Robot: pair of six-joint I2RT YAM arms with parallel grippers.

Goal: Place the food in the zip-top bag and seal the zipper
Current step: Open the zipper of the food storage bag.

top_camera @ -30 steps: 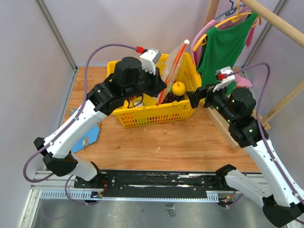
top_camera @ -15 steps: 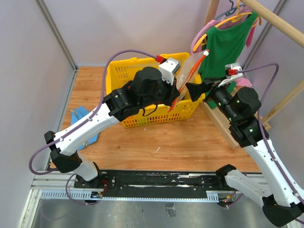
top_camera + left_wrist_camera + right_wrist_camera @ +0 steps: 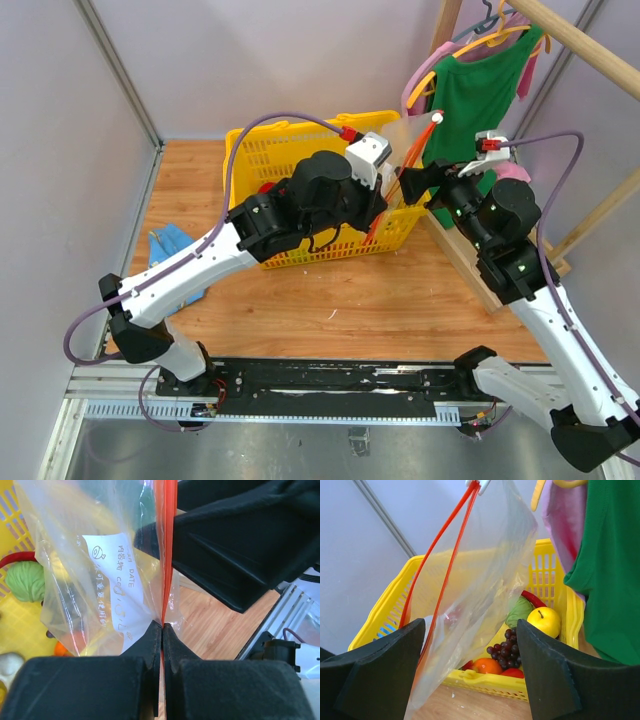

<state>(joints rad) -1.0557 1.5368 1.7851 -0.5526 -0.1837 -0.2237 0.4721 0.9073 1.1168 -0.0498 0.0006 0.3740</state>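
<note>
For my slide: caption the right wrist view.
Open right gripper faces the zip-top bag, yellow basket of food behind.

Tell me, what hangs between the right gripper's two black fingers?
The see-through soft plastic bag with its red-orange zipper strip, shown in the right wrist view.

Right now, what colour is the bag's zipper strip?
The zipper is red-orange, seen best in the left wrist view.

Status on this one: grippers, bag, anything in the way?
Left gripper shut on the zipper. Right gripper open, straddling the bag. Food in the basket. Green shirt hangs close by.
</note>
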